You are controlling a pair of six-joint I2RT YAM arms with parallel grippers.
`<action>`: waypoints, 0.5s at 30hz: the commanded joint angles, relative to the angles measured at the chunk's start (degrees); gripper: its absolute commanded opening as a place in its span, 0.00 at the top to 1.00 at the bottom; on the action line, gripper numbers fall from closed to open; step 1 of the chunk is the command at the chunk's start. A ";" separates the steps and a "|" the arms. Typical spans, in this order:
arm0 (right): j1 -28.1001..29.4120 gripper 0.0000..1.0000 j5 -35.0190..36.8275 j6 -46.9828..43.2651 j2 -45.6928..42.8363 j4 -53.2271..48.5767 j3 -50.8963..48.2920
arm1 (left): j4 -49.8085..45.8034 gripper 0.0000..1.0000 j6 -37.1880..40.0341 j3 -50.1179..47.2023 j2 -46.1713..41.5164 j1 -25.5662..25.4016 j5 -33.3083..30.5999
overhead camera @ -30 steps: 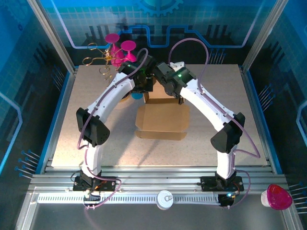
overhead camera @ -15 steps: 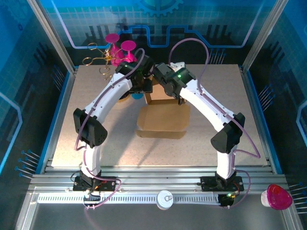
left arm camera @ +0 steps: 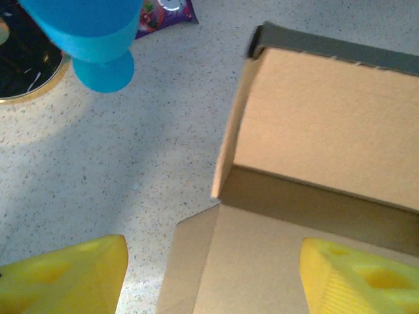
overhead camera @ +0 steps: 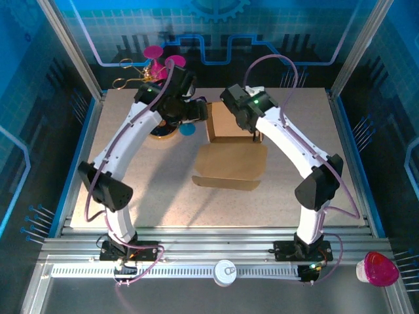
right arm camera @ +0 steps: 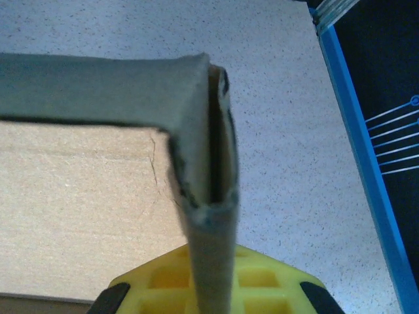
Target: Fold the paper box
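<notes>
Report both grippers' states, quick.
Left gripper: open, holding nothing, over the paper box.
Right gripper: closed on the paper box's upright side wall.

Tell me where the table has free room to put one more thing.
Free: the strip between the paper box and the near edge of the table; right of the box. Crowded: far left, around the black plate and blue cup.

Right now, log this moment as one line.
stage: folding unfinished | paper box: back walls up, front panel flat | left pincer: open above left wall | right pincer: shut on right wall
</notes>
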 commanded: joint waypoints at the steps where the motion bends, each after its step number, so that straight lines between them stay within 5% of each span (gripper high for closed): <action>1: -4.29 1.00 -3.94 3.28 -4.50 1.34 -3.22 | 1.06 0.30 -2.75 -3.63 -5.35 1.53 2.10; 4: -10.34 1.00 -11.56 8.01 -9.12 5.21 -10.34 | 0.94 0.31 -6.48 -6.81 -9.10 1.53 1.67; 9: -21.02 1.00 -25.29 20.15 -18.95 15.85 -28.03 | 3.54 0.40 -23.66 -18.62 -16.58 -1.98 1.19; 15: -24.29 1.00 -26.46 29.20 -26.27 23.38 -39.51 | 7.88 0.39 -38.53 -25.45 -17.23 -12.93 1.04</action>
